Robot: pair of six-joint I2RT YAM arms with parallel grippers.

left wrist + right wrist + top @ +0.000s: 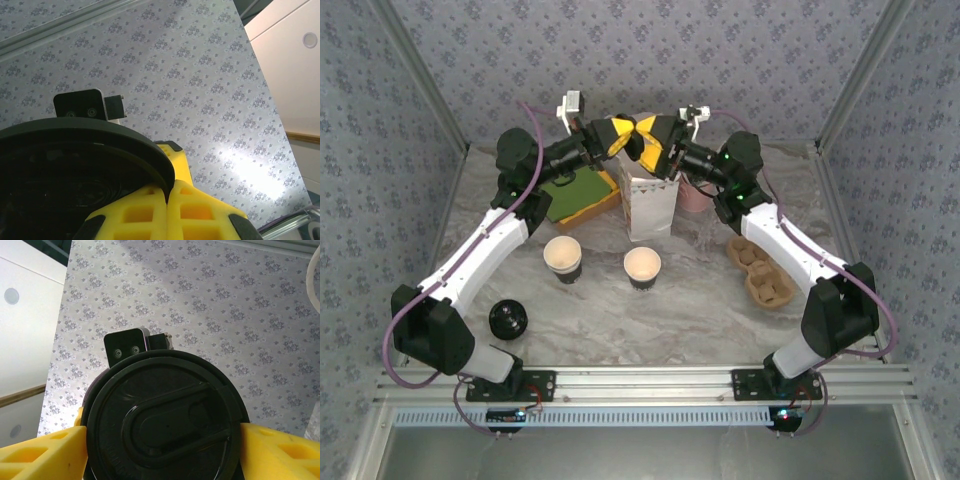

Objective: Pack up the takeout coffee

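L tool (167,212) pinches rim of takeout coffee (162,425) by bag (648,205); R tool (162,440) flanks lid, grip unclear.

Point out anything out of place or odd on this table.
A loose round black plastic lid lies on its own at the near left, while one lidless brown-sleeved paper cup and a second lidless cup beside it stand open. Nothing looks spilled or tipped.

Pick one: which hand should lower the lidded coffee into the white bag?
Right, probably. The right hand has a finger on each side of the takeout coffee, spanning its lid. The left hand is shut, seemingly pinching just the lid's rim. Both sit above the bag.
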